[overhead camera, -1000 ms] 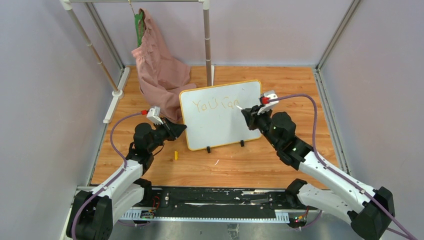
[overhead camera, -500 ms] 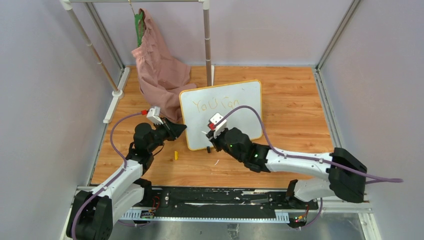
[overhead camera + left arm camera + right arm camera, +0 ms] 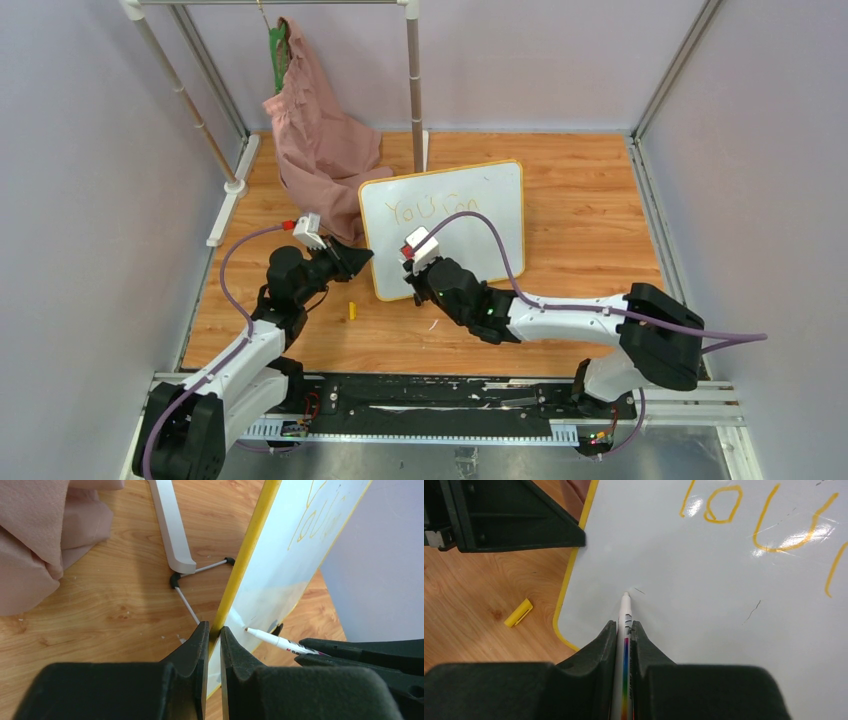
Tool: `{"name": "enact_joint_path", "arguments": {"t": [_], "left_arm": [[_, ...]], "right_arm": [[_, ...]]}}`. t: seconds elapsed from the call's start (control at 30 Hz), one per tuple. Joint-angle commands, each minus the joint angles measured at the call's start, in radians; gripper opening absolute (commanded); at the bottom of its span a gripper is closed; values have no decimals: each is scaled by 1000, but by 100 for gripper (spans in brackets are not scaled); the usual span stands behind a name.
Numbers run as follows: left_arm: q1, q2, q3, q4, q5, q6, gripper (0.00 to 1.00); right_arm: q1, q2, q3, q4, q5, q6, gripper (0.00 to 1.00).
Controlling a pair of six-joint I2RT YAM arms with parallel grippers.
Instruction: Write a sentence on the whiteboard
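Note:
The whiteboard [image 3: 490, 235] stands tilted on the wooden floor, with orange-yellow handwriting [image 3: 433, 207] reading "You can" along its top. My left gripper [image 3: 368, 256] is shut on the board's yellow left frame [image 3: 214, 630]. My right gripper [image 3: 412, 281] is shut on a white marker [image 3: 626, 609]. The marker's tip rests on the blank lower-left part of the board [image 3: 704, 580], below the "Yo" of the writing [image 3: 769, 520]. In the left wrist view the marker [image 3: 272, 639] meets its own reflection on the board [image 3: 280, 565].
A yellow marker cap [image 3: 352, 310] lies on the floor left of the board's black feet [image 3: 484, 287]. A pink garment [image 3: 315, 130] hangs from a rack pole [image 3: 415, 80] behind the board. The rack's white base [image 3: 172, 525] and wire stand [image 3: 185, 587] sit close behind.
My right arm swung from the board's upper right, at the end of "can", down to its lower left. The left gripper and board stayed put.

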Motion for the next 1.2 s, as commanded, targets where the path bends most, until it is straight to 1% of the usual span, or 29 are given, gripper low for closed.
{"name": "enact_joint_path", "arguments": {"t": [0.0,0.3,0.83,1.17], "left_arm": [[-5,-12,-1,34,-12,-13,0],[-5,-16,-1,34,-8,-13,0],[-5,-18,0,34,-7,-14,0],[-5,-23,-1,34,-5,-15,0]], "right_arm": [[13,14,39,31,58,22,0],[13,38,63,20,34,27,0],[33,72,78,-49,-20,59,0],[35,53,54,-102,22,88,0]]}}
